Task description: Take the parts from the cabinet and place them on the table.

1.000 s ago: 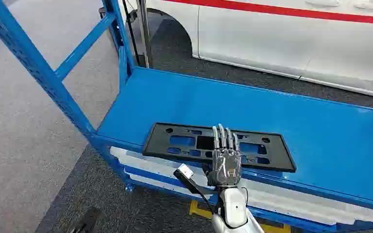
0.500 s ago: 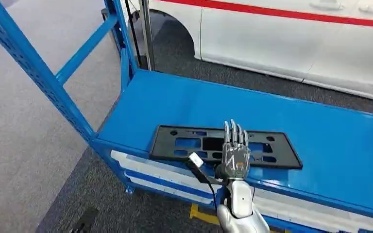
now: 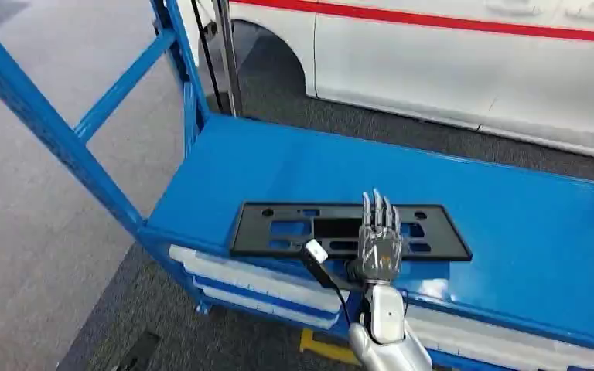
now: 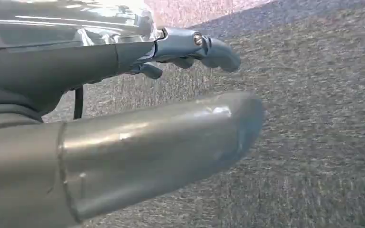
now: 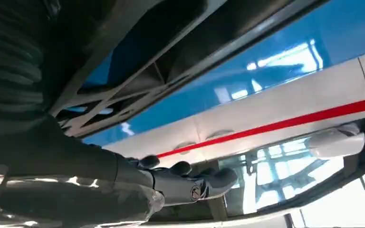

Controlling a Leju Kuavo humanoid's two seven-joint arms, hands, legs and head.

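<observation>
Lying flat on the blue shelf (image 3: pixel 510 224), the black plate frame (image 3: pixel 294 229) sits directly beneath the right hand (image 3: pixel 378 246), whose fingers stretch straight over its middle, holding nothing. It looks thin, light, rigid plastic; the near long edge suits a pinch.

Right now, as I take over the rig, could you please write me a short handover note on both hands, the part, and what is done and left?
Right hand: stretched flat over the black frame part, fingers straight and held above it; it grips nothing.
Left hand: hanging over grey carpet, holding nothing, fingers extended.
Part: lies flat near the front edge of the blue shelf, in front of a white vehicle.
Done: the right hand is above the part.
Left: secure the part, lift it off the shelf, carry it to the table and set it down.
</observation>
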